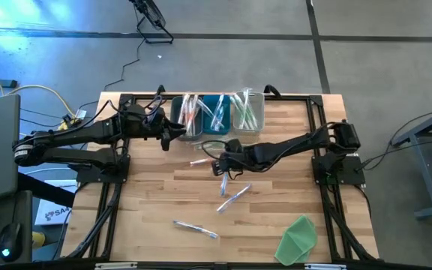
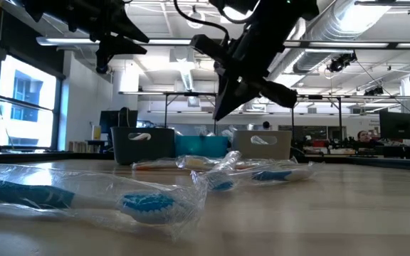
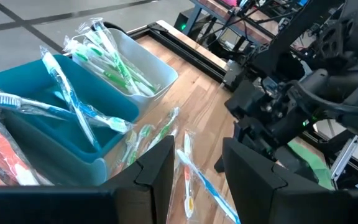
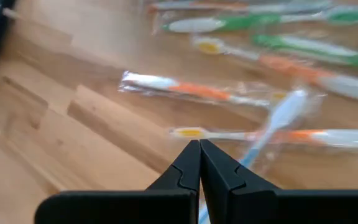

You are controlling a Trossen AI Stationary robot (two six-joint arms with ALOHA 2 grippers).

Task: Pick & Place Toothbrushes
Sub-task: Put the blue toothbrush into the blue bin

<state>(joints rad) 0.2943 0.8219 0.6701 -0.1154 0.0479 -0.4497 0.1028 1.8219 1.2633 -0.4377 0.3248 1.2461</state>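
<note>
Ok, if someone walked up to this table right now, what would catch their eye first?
Probably the three bins at the table's far edge, bristling with wrapped toothbrushes sorted orange, blue and green. Next, the right gripper, shut and empty, hanging over loose toothbrushes scattered mid-table. The left gripper waits open beside the bins, and a green sheet lies at the near right corner.

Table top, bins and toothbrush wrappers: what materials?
Table top: looks like wood, pale planks with visible grain and seams, matte. Bins: likely moulded plastic, smooth opaque walls, dark grey, teal and white. Toothbrush wrappers: thin clear film, crinkled and glinting; toothbrushes inside look plastic.
</note>
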